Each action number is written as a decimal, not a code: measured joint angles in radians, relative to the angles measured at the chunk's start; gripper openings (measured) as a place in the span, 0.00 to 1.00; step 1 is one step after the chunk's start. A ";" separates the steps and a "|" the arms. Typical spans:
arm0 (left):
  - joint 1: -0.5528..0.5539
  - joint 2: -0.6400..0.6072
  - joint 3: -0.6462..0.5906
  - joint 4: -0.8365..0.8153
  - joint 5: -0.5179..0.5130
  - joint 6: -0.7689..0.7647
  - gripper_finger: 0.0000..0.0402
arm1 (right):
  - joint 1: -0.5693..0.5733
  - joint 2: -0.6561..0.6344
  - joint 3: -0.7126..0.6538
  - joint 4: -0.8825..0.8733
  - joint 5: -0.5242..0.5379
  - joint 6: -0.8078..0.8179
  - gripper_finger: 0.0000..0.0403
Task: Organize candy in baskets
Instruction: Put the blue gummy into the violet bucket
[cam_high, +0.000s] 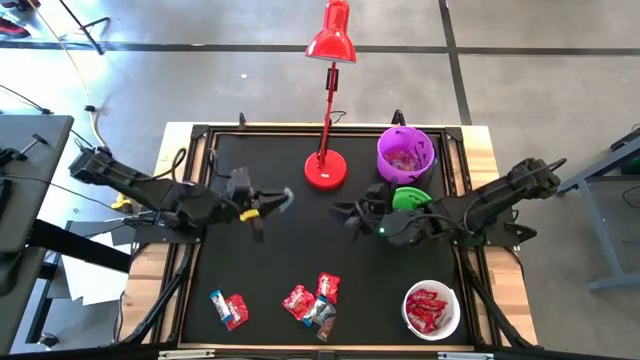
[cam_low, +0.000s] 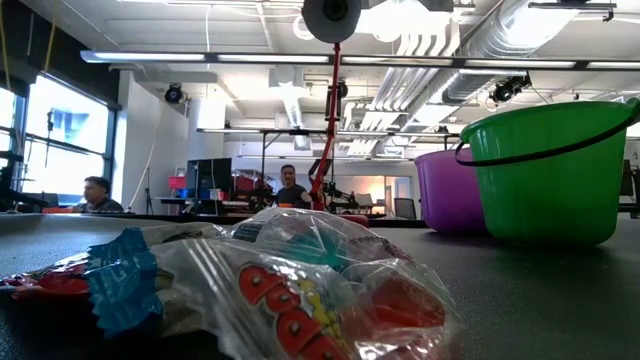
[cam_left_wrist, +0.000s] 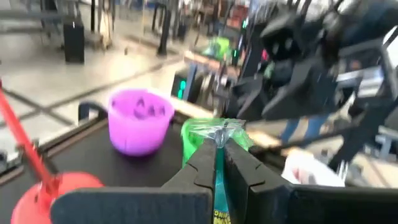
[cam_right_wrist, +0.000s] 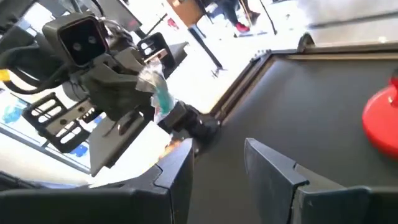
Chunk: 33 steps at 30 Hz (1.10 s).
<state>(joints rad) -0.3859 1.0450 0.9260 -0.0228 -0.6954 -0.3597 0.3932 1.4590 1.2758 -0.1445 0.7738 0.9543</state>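
Observation:
My left gripper (cam_high: 270, 204) hangs above the table's left middle, shut on a small candy (cam_high: 287, 200) in a teal and clear wrapper. My right gripper (cam_high: 349, 217) stands open and empty over the middle right, facing it. The green basket (cam_high: 410, 196) sits partly under the right arm, with the purple basket (cam_high: 404, 152) behind it holding candy. The white basket (cam_high: 432, 310) at the near right holds red candy. Several loose candies (cam_high: 312, 300) lie on the mat near the front, and two more (cam_high: 230, 308) lie to their left. My left gripper pinches the candy between its two fingers (cam_left_wrist: 202, 163). The wrapper's crinkled end (cam_left_wrist: 217, 129) sticks out past the fingertips. The fingers lie about level and point toward the table's right side. The candy is lifted clear of the table.
A red desk lamp stands with its round base (cam_high: 325, 172) at the far middle, its pole and shade reaching beyond the far edge. The black mat (cam_high: 290, 250) has a raised frame around it. People sit in the room behind the table.

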 joint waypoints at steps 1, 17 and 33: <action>0.005 0.002 0.000 0.030 0.000 0.015 0.00 | -0.004 0.000 0.000 0.014 -0.001 -0.022 0.34; 0.076 0.148 0.017 0.345 0.034 0.093 0.00 | -0.101 0.000 0.000 0.153 -0.181 -0.206 0.38; 0.085 0.334 0.265 0.196 0.040 0.206 0.00 | -0.106 0.000 0.000 0.170 -0.204 -0.257 0.38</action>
<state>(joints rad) -0.3012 1.3793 1.1906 0.1736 -0.6555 -0.1533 0.2874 1.4590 1.2758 0.0252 0.5693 0.6977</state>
